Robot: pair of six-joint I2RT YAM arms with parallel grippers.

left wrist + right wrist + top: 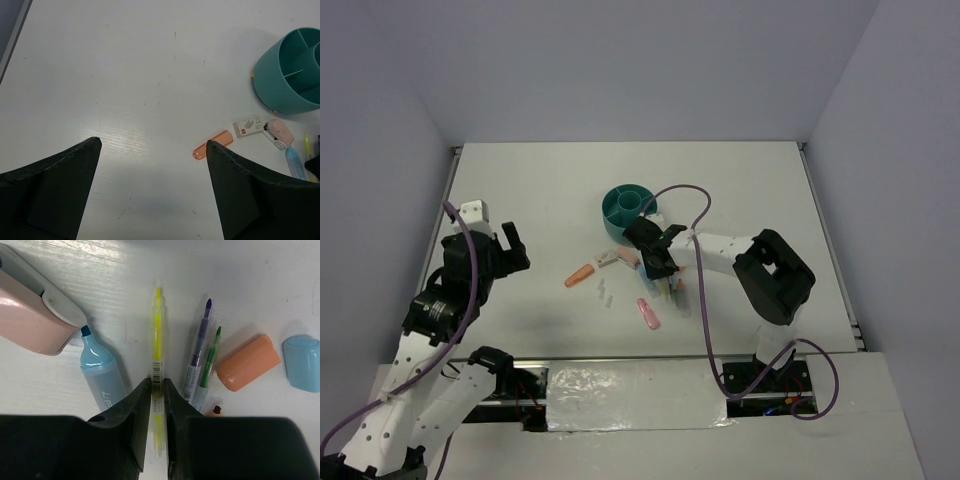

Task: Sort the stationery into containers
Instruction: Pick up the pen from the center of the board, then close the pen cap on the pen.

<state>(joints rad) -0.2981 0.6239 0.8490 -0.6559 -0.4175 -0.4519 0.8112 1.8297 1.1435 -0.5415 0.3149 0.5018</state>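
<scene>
My right gripper (157, 385) is shut on a thin yellow pen (157, 325) that lies level with the table among other stationery: a blue highlighter (102, 377), a purple pen (200, 345), a green pen (210, 360), an orange cap (247, 362), a blue cap (302, 362) and a pink case (32, 315). In the top view the right gripper (660, 272) is just in front of the round teal organizer (628, 208). My left gripper (510, 250) is open and empty at the left, above bare table (154, 142).
An orange cap (580, 275), small clear clips (604, 295) and a pink item (648, 313) lie apart from the pile. The left wrist view shows the organizer (280, 85), a small white box of staples and the orange cap (212, 144).
</scene>
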